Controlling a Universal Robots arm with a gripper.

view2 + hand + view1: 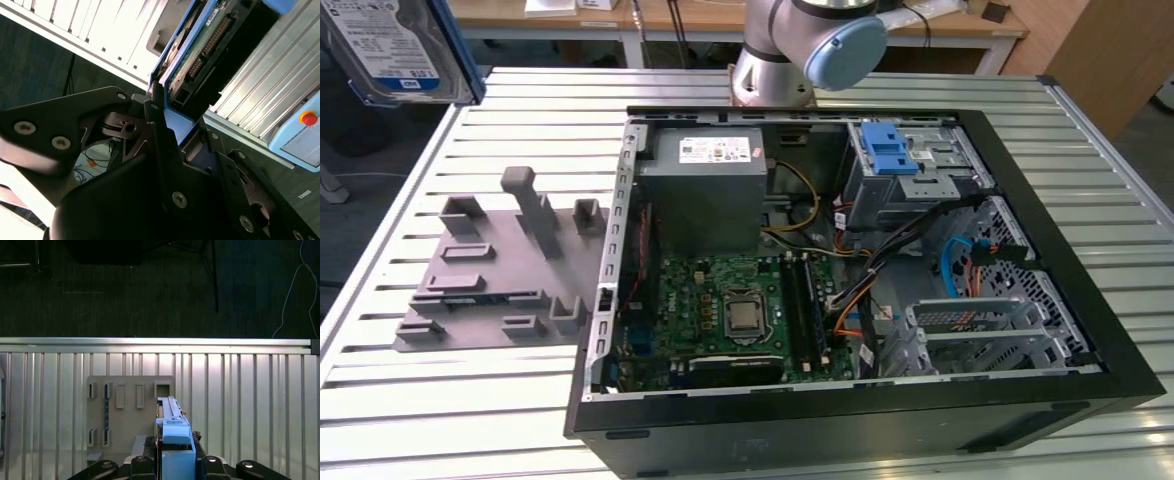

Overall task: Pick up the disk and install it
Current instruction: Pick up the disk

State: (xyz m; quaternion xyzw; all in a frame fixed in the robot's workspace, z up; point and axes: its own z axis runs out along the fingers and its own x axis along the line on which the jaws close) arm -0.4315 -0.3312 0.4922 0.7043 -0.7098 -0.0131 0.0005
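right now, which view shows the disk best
The exterior view: the disk shows its labelled face there, though the picture's edge crops it. The second wrist view shows its circuit-board side and blue frame clamped between the fingers. The first wrist view shows it edge-on.

Exterior view: you get even overhead light, with soft shadows inside the computer case [854,425]. Second wrist view: table slats [100,30] blow out to white glare. First wrist view: slats bright, the disk [176,445] evenly lit, floor [150,290] near black.
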